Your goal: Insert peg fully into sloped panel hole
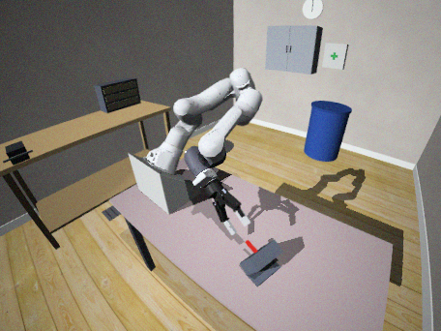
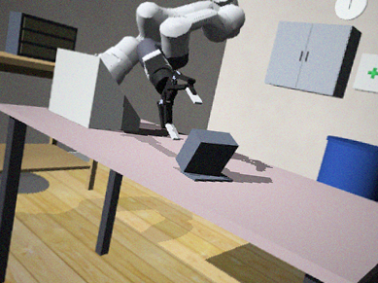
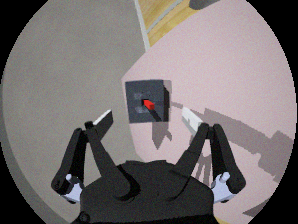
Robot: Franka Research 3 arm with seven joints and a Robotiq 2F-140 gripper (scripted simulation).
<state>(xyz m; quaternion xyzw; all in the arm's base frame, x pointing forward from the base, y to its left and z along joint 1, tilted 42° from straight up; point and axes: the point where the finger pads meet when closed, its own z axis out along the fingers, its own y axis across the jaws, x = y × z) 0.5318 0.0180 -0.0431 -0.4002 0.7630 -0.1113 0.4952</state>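
The red peg (image 1: 250,247) sticks out of the hole in the grey sloped panel (image 1: 261,261) on the pink table, with part of its length showing above the slope. In the wrist view the peg (image 3: 149,104) appears as a small red end in the middle of the panel (image 3: 147,102). My gripper (image 1: 238,225) is open wide and empty, drawn back from the peg along the peg's line. It also shows in the exterior view (image 2: 184,116), behind the panel (image 2: 206,153), where the peg is hidden.
A white box (image 1: 157,181) at the arm's base stands on the table behind the gripper. A wooden shelf bench (image 1: 73,140) stands to the left and a blue barrel (image 1: 326,130) stands by the far wall.
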